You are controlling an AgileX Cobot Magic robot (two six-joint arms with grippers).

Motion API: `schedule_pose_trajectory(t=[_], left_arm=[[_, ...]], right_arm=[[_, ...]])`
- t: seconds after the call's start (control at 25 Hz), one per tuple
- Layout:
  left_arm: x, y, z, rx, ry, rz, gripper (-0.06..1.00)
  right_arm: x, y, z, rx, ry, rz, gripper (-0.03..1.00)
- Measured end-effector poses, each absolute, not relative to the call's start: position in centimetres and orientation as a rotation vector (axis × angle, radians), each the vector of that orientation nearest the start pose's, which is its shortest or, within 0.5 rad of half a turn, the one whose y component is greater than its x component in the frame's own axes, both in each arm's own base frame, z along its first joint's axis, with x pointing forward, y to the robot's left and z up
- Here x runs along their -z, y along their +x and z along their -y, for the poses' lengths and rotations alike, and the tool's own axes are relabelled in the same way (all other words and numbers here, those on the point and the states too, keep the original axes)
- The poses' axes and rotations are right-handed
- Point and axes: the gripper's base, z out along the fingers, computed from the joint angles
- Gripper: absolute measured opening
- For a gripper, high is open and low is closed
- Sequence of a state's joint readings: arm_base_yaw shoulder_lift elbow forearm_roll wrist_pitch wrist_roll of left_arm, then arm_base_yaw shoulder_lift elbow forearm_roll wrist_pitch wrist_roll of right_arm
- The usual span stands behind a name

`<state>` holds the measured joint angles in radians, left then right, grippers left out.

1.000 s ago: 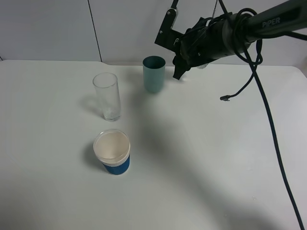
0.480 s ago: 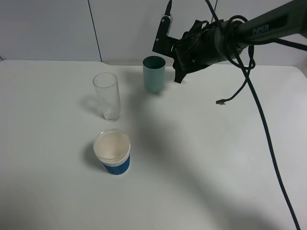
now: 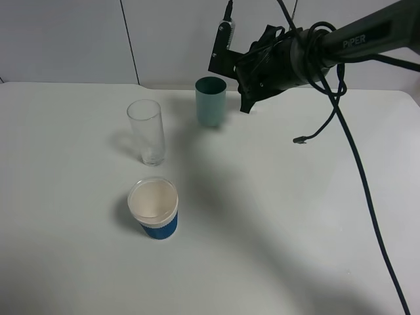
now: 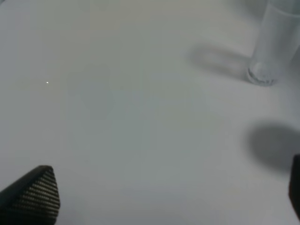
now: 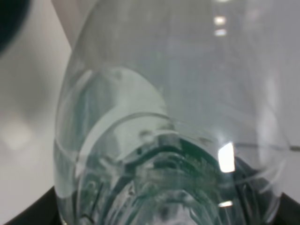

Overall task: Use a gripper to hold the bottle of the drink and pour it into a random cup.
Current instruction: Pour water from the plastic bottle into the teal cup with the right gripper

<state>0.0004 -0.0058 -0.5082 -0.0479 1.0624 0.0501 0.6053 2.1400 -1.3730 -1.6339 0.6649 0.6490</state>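
My right gripper (image 3: 249,77) is high at the back of the table, just right of the teal cup (image 3: 210,102) and slightly above its rim. It is shut on the bottle (image 5: 178,70), which fills the right wrist view: clear wall, dark green label (image 5: 187,159) at its lower part, clear drink (image 5: 117,122) inside. In the exterior view the bottle is hidden behind the gripper. My left gripper (image 4: 164,192) is open and empty over bare table, seen only in the left wrist view.
A tall clear glass (image 3: 146,131) stands left of the teal cup; it also shows in the left wrist view (image 4: 274,42). A white cup with blue sleeve (image 3: 154,209) stands nearer the front. A loose black cable (image 3: 315,128) hangs from the right arm.
My right gripper has shifted a little left towards the teal cup and turned, still holding the bottle. The hanging cable swung left. The cups have not moved.
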Motion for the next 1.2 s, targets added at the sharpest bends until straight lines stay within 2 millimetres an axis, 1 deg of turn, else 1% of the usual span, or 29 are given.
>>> schedule_pose_trajectory(t=[0.12,0.76,1.2], left_arm=[[-27.94,-0.69,0.38,0.025,0.053,-2.031,0.99],[-27.94,-0.69,0.38,0.025,0.053,-2.031,0.99],[-27.94,-0.69,0.38,0.025,0.053,-2.031,0.99]], right_arm=[[-15.85,40.30,-20.89,0.986,-1.288,-1.781,0.55],[-16.05,39.97,-21.13,1.057,-1.316,-1.757,0.55],[-16.13,39.90,-20.69,1.126,-1.329,-1.766,0.55]])
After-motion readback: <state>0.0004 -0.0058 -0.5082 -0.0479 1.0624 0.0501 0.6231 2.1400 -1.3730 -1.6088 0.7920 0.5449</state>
